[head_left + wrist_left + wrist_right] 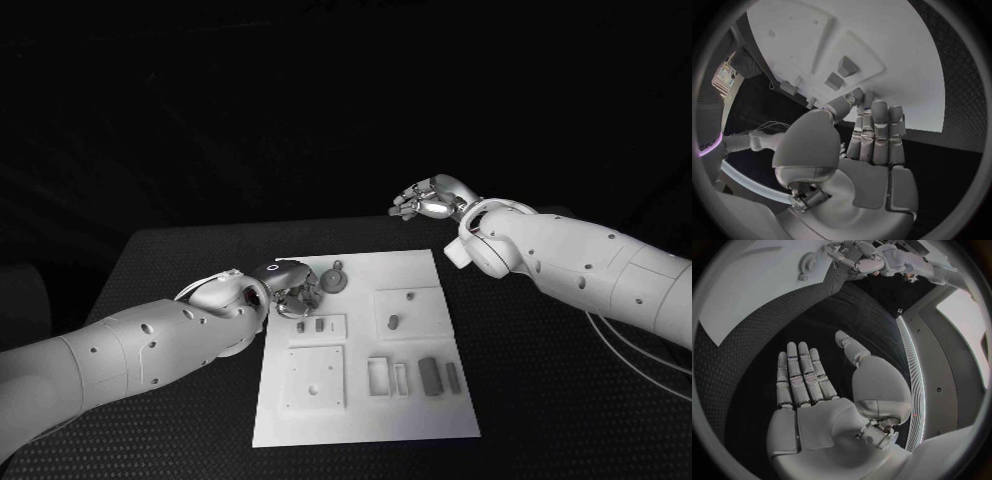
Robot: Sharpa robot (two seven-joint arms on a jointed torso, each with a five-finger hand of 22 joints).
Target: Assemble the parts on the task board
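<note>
- The white rectangular task board (418,420) lies in the middle of the head view, on the black textured table (173,260), its long side running from the frame's centre down toward the bottom.
- Small grey parts rest on it: a round gear-like piece with a stem (335,280) at the board's upper left corner, a short peg (394,322) in a raised square panel right of centre, and two upright grey blocks (430,375) in the lower right part.
- Two small grey pieces (309,325) sit in a panel on the board's left side, just below the left hand.
- The left hand (293,287) is at the board's upper left edge, just beside the gear-like piece; the left wrist view shows its fingers (879,130) curled and the thumb tip at the index fingertip, holding nothing.
- Whether it touches the gear-like piece cannot be told.
- The right hand (427,201) hovers in the upper right of the head view, beyond the board's top edge and well apart from it; the right wrist view shows its palm flat and its fingers (803,372) extended, empty.
</note>
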